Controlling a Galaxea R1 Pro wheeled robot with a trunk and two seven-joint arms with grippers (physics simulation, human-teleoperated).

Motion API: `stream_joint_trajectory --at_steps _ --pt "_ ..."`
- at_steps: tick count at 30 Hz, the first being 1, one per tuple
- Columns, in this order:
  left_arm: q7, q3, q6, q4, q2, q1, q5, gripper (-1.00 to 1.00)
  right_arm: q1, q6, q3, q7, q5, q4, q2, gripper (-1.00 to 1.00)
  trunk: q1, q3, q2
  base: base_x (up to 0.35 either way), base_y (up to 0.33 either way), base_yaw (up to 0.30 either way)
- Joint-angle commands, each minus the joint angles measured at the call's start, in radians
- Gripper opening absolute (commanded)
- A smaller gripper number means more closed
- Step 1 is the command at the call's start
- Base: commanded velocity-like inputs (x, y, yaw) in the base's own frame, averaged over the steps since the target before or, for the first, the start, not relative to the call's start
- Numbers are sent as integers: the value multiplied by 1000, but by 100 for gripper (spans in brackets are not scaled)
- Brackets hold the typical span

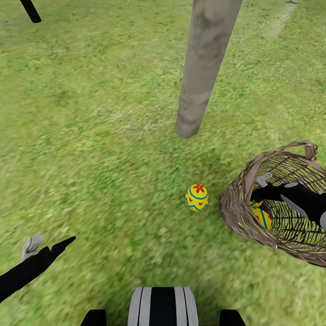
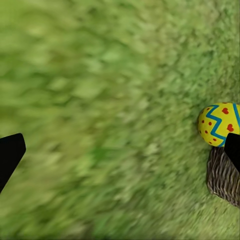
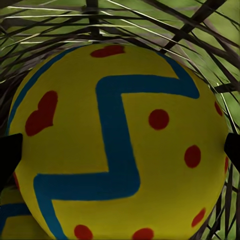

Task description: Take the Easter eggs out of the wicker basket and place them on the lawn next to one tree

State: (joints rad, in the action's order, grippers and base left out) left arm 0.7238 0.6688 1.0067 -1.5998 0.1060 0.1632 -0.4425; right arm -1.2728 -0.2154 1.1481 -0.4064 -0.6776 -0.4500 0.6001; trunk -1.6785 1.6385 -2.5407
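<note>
One Easter egg (image 1: 197,198) sits on the lawn (image 1: 99,136) in front of the pale trunk of the tree (image 1: 203,68), near its foot and just beside the wicker basket (image 1: 240,217). The right gripper (image 1: 267,192) reaches inside the basket, close above a second egg (image 1: 263,218) lying against the lower wall. In the right wrist view that egg (image 3: 120,145) fills the space between the two dark fingertips (image 3: 10,155), one at each flank, so the jaws stand wide about it; whether they press on it I cannot tell. Part of another yellow egg (image 3: 12,225) peeks from behind it, with wicker all around. The left gripper (image 1: 47,248) hangs low over bare grass, well apart from everything, its jaws open and holding nothing; its wrist view shows the egg on the grass (image 2: 220,124) and the basket's edge (image 2: 222,177)
</note>
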Motion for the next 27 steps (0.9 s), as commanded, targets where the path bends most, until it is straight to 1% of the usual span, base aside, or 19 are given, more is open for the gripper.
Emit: stream_joint_trajectory --at_steps 1,7,8,27 --pt "6 1 4 0 0 1 4 100 1 -9 11 -3 -17 -3 1 100 0 1 0 0 0 0" --pt "6 2 4 0 0 1 3 100 1 -10 14 -4 -17 -1 0 100 0 1 0 0 0 0" --pt "6 3 4 0 0 1 3 100 1 -12 14 -4 -16 -1 0 -100 0 1 0 0 0 0" --pt "8 3 2 0 0 1 3 100 1 -16 17 -5 -16 -1 0 -100 0 1 0 0 0 0"
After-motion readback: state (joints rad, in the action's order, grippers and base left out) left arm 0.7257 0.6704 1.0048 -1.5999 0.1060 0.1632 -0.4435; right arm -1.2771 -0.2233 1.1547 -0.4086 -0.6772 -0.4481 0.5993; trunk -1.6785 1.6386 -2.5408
